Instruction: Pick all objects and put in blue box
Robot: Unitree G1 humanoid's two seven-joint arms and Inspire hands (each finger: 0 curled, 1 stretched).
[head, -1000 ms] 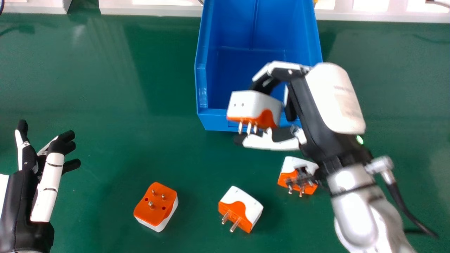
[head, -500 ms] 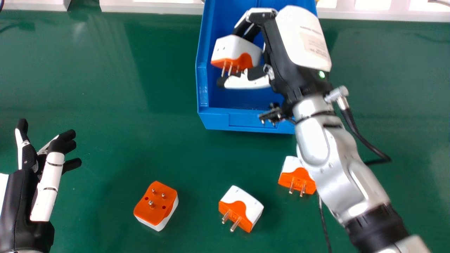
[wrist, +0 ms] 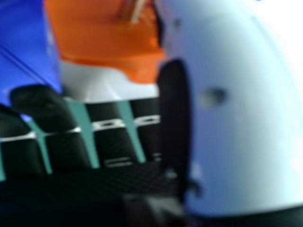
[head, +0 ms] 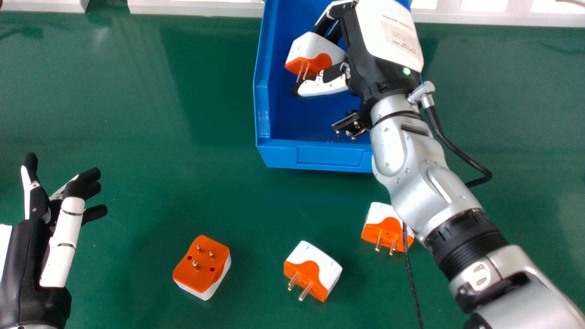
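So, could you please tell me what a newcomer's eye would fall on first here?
Probably the blue box at the green table's far side, where the right robot hand holds a white-and-orange plug adapter over or inside it. Next, three more adapters stand out brightly nearer the robot.

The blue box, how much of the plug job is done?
Maybe not much: the arm covers part of the blue box, so I can't tell whether a plug already lies inside. One plug is in the right hand, over the box. Three are left on the green table: the pins-up plug, the middle plug and the plug beside the arm.
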